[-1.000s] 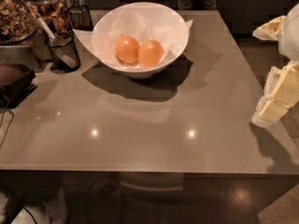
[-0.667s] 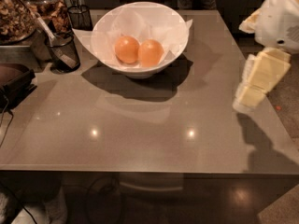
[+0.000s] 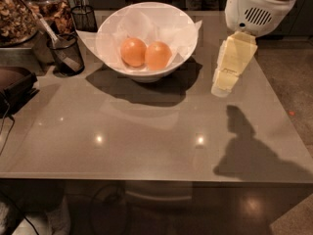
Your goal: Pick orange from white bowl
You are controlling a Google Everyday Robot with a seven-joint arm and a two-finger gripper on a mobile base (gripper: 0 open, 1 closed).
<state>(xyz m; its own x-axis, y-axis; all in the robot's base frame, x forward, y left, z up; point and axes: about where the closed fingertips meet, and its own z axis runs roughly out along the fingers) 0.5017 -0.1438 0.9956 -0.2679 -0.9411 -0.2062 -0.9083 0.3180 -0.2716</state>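
The white bowl, lined with crumpled white paper, stands at the back middle of the grey table. Two oranges lie side by side in it. The left orange looks slightly deeper in colour; its paler twin touches it on the right. My gripper is cream-coloured and hangs from the white arm head. It points down over the table to the right of the bowl, apart from it and holding nothing.
Two dark mesh cups stand left of the bowl, one with a utensil in it. Jars of dried food and a dark object crowd the left edge. The table's right edge borders bare floor.
My arm has swung in from the right edge, leftward and further over the table, so the gripper is now close to the bowl's right side. The bowl and oranges have not moved.
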